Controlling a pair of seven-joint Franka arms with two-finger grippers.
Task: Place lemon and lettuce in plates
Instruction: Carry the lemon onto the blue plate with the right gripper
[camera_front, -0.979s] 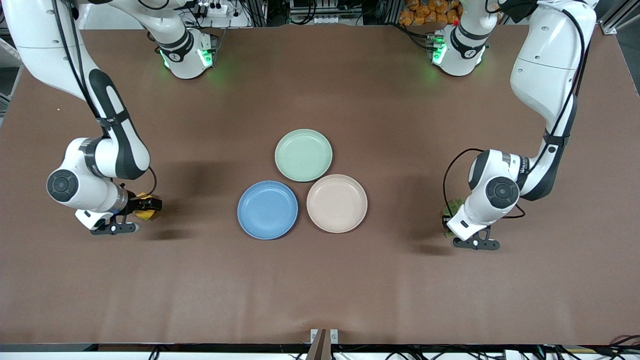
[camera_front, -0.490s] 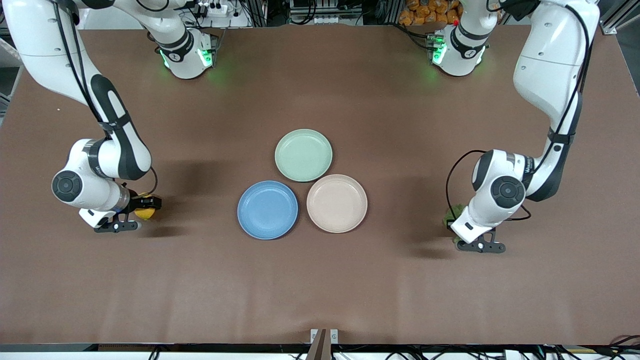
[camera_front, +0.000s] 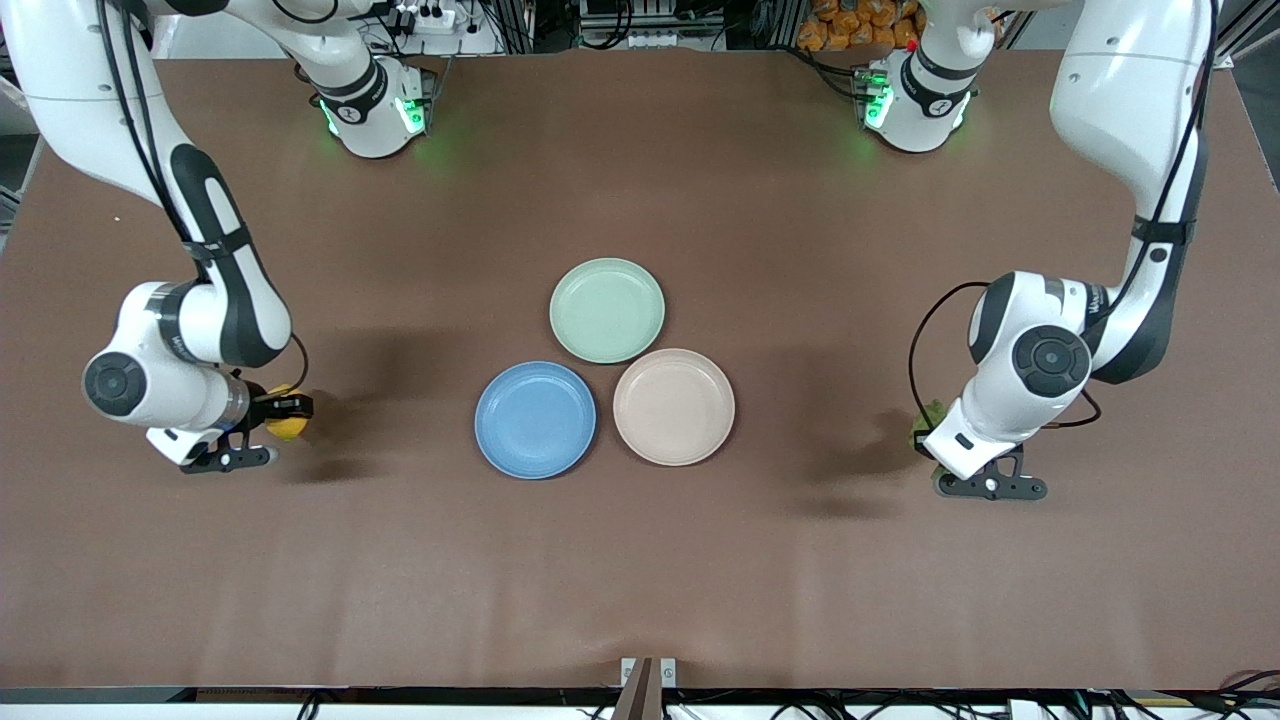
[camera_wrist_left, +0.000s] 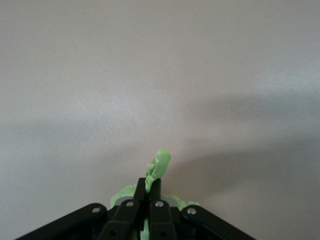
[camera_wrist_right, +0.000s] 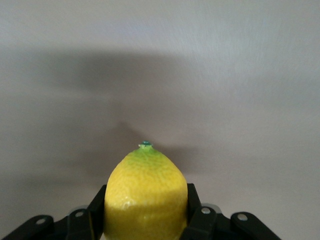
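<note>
My right gripper (camera_front: 284, 418) is shut on the yellow lemon (camera_front: 288, 427) and holds it just over bare table toward the right arm's end. In the right wrist view the lemon (camera_wrist_right: 145, 195) fills the gap between the fingers of the right gripper (camera_wrist_right: 146, 194). My left gripper (camera_front: 926, 432) is shut on the green lettuce (camera_front: 929, 414) over bare table toward the left arm's end. In the left wrist view the leaf (camera_wrist_left: 159, 166) sticks out past the closed left gripper (camera_wrist_left: 148, 188). The blue plate (camera_front: 535, 420) and beige-pink plate (camera_front: 674, 407) sit side by side mid-table, both empty.
A pale green plate (camera_front: 607, 309), also empty, sits farther from the front camera and close to the other two. The brown table (camera_front: 640, 560) spreads wide around the plates. Both arm bases stand along the table's top edge.
The left gripper has moved with the lettuce toward the left arm's end of the table, away from the plates. The right gripper has closed on the lemon.
</note>
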